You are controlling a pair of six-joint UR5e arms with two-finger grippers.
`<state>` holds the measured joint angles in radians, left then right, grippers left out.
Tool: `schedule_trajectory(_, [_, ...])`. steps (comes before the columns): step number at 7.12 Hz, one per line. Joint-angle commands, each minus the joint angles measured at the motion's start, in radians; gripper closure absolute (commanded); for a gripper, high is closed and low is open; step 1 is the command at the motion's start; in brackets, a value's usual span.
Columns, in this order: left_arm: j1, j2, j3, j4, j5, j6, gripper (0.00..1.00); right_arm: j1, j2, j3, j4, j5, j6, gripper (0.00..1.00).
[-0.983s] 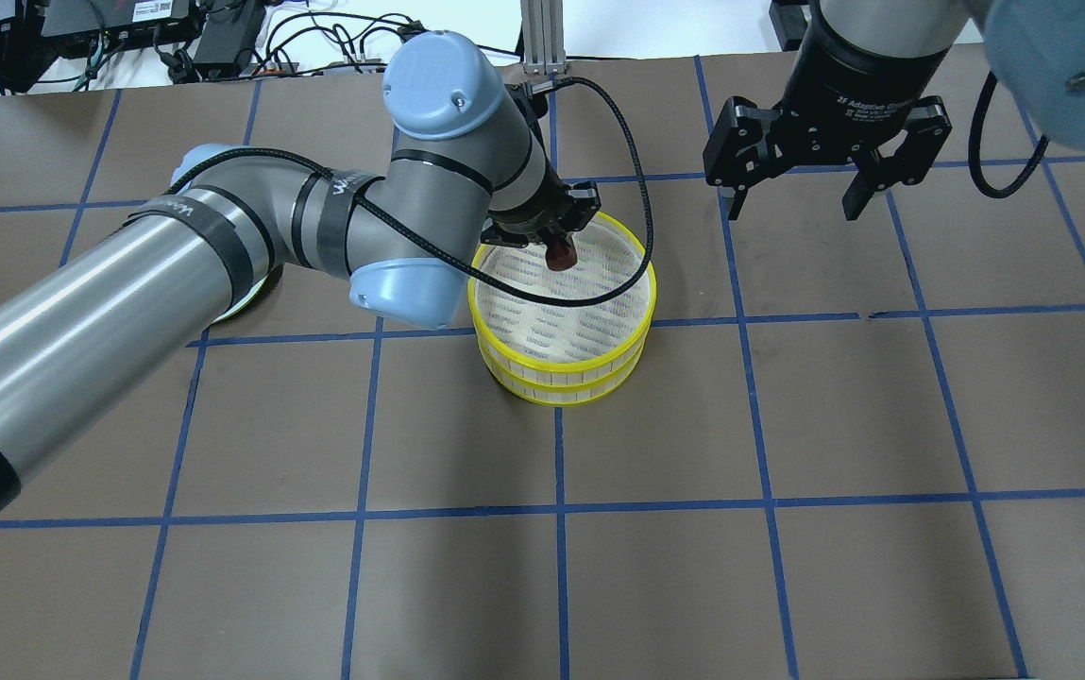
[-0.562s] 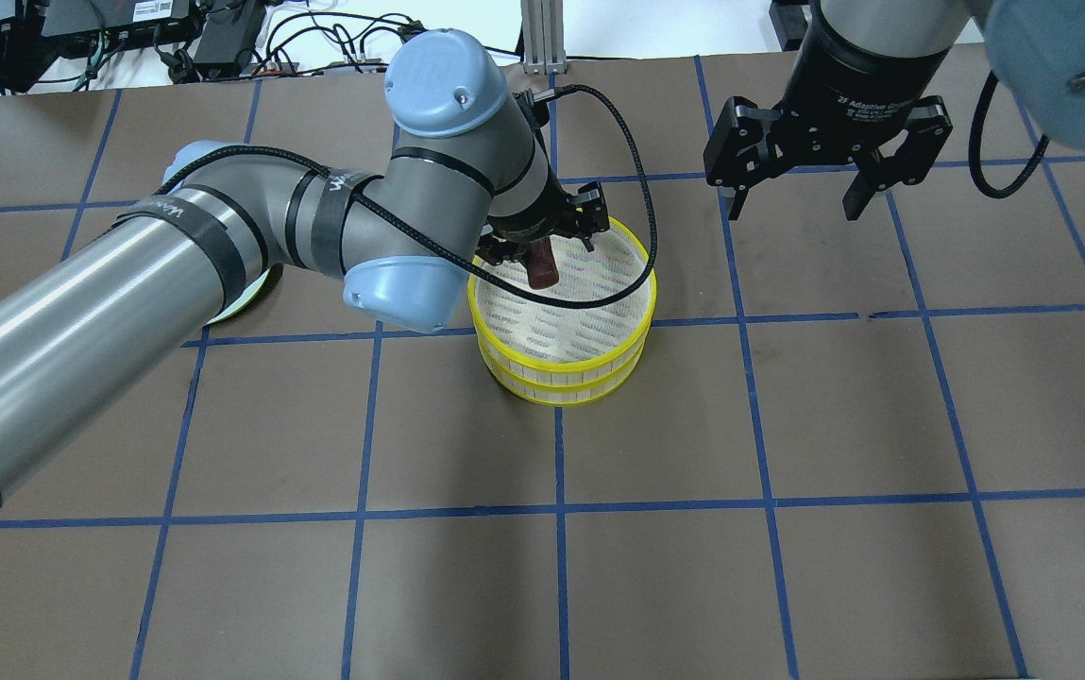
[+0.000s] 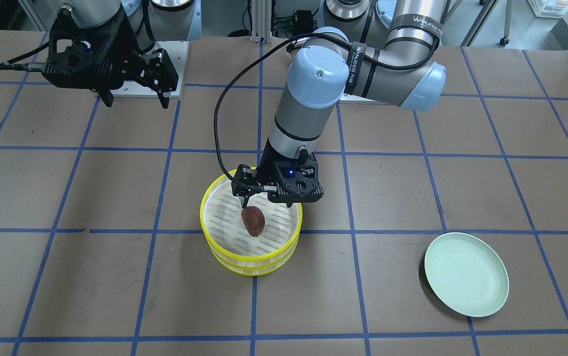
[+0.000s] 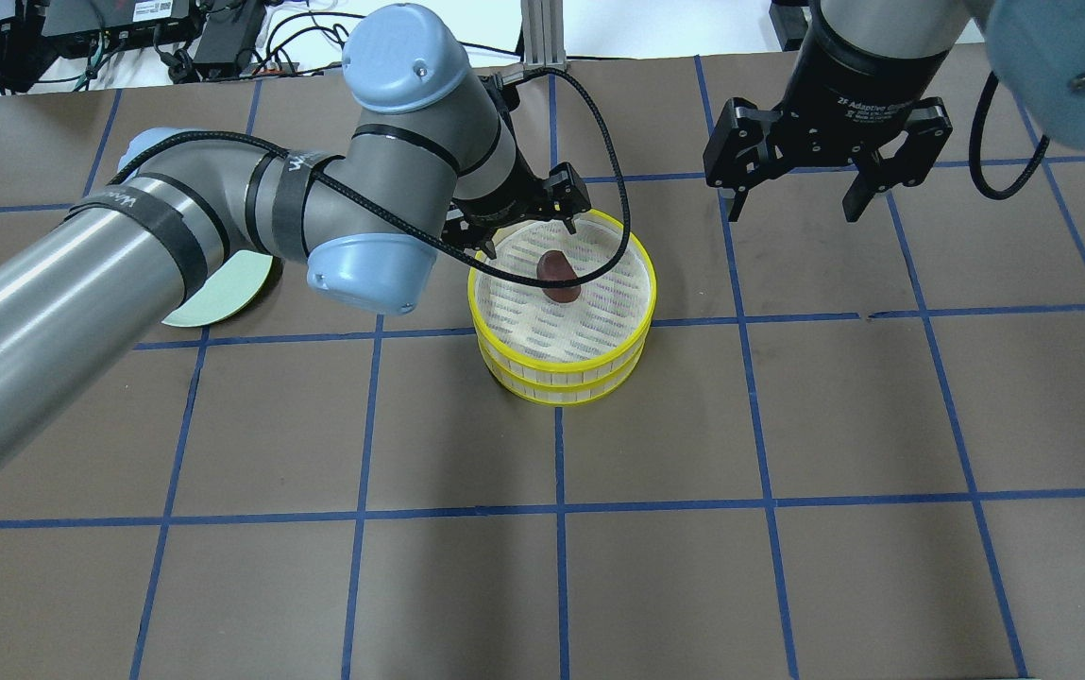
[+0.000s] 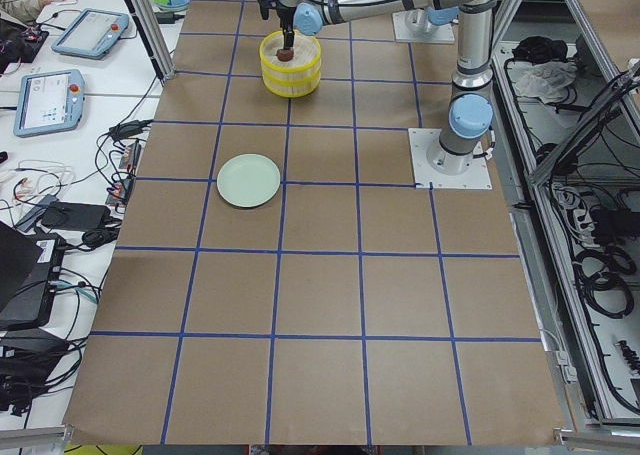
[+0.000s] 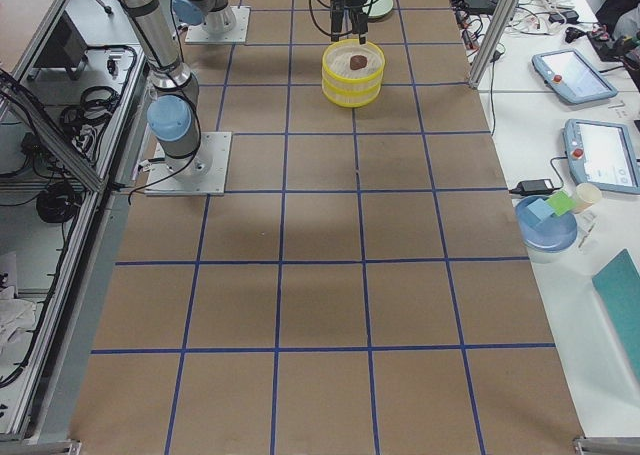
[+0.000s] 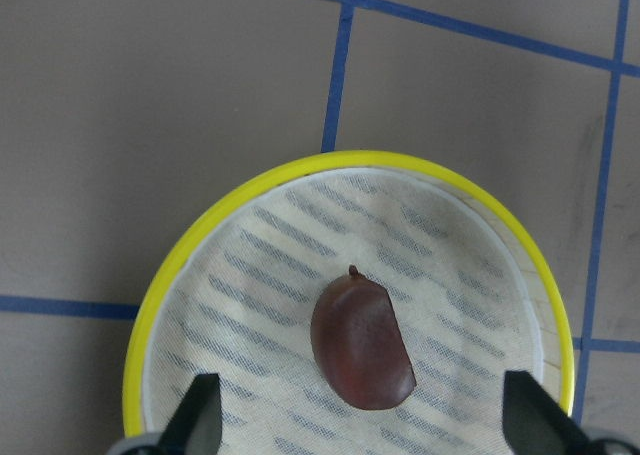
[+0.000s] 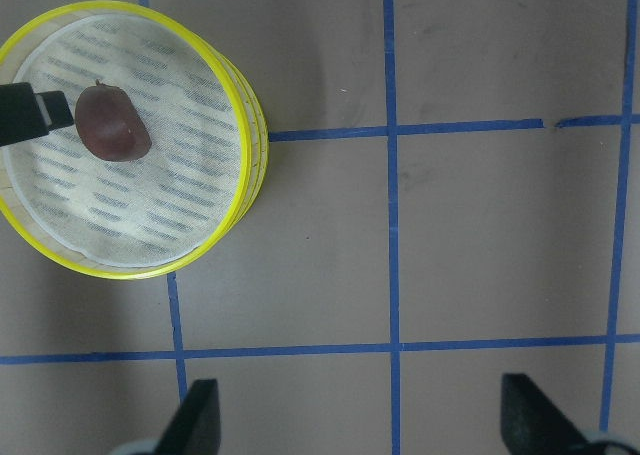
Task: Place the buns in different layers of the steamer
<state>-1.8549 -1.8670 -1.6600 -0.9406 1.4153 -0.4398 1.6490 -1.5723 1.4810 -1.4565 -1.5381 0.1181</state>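
Reddish-brown bun (image 4: 558, 271) lies on the mesh floor of your top steamer tray (image 7: 340, 158), touching neither finger. Your left gripper (image 7: 365, 425) hangs just above it, jaws spread wide, gripping nothing. Over on the other side, the right gripper (image 4: 793, 203) hovers well apart from the steamer, also wide open and empty. Pale green plate (image 3: 466, 274) sits beside the left arm.
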Motion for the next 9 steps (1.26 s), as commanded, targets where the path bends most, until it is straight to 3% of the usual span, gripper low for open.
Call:
schedule_trajectory(1, [0.095,0.041,0.04,-0.048,-0.007,0.278,0.0,0.0,0.0,-0.001,0.001,-0.002,0.0,0.0])
schedule_trajectory(2, [0.158,0.072,0.058,-0.137,-0.004,0.408,0.0,0.0,-0.002,-0.001,0.001,-0.002,0.0,0.0])
schedule_trajectory(5, [0.351,0.166,0.086,-0.322,0.004,0.456,0.0,0.0,-0.003,0.001,0.002,0.0,0.0,0.0])
schedule_trajectory(6, [0.38,0.198,0.088,-0.381,0.011,0.486,0.0,0.0,-0.003,0.001,0.004,-0.003,0.0,0.0])
schedule_trajectory(7, [0.388,0.224,0.088,-0.418,0.089,0.487,0.0,0.0,-0.003,0.001,0.002,-0.004,0.0,0.0])
schedule_trajectory(9, [0.387,0.299,0.085,-0.461,0.113,0.57,0.0,0.0,-0.002,0.001,0.004,-0.004,0.002,0.0])
